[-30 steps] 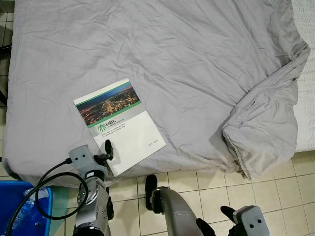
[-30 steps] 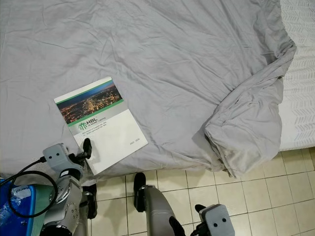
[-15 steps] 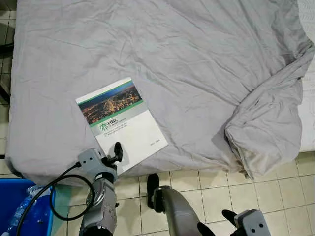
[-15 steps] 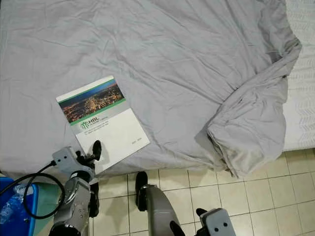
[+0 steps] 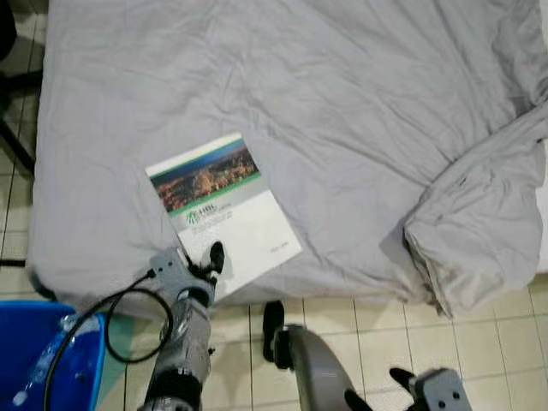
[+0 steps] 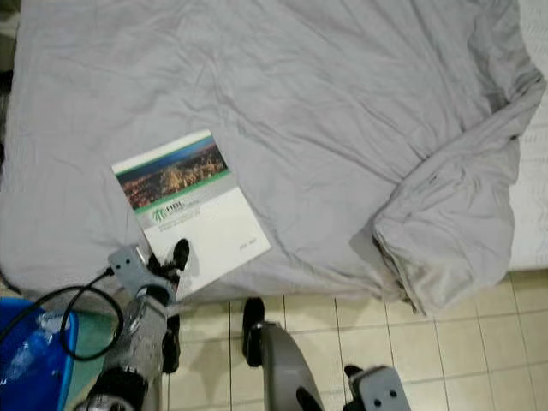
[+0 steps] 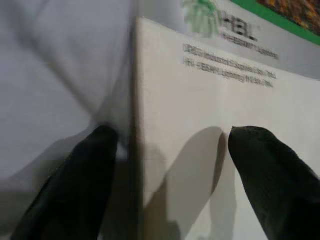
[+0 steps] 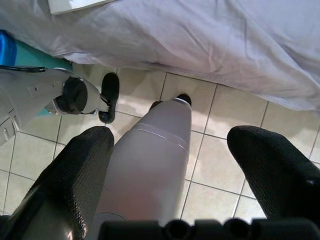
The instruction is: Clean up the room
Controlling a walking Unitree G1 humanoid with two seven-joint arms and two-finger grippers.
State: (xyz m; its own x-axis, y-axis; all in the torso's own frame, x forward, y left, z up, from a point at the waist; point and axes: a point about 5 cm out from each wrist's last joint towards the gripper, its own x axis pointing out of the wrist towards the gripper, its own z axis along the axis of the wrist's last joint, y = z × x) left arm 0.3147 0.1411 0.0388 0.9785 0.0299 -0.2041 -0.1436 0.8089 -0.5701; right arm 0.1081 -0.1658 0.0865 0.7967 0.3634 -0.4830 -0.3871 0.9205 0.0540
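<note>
A booklet [image 5: 224,212] with a night-city photo, a green stripe and a white lower half lies flat on the grey bed sheet [image 5: 325,111], near the bed's front edge. My left gripper [image 5: 205,262] is open over the booklet's near corner. In the left wrist view its two black fingers [image 7: 85,175] straddle the booklet's [image 7: 210,100] left edge, one over the sheet, the other over the white cover. My right gripper [image 8: 170,165] hangs high over the tiled floor, open, nothing between its fingers.
A blue bin [image 5: 43,360] with plastic inside stands on the floor at the lower left. The grey duvet is bunched into a folded lump [image 5: 479,231] at the bed's right front corner. Beige floor tiles [image 5: 360,317] run along the bed's front.
The camera has shifted, so the scene slid to the right. My left gripper has moved down and a little to the right and now reaches over the booklet's near corner. The right arm stays high.
</note>
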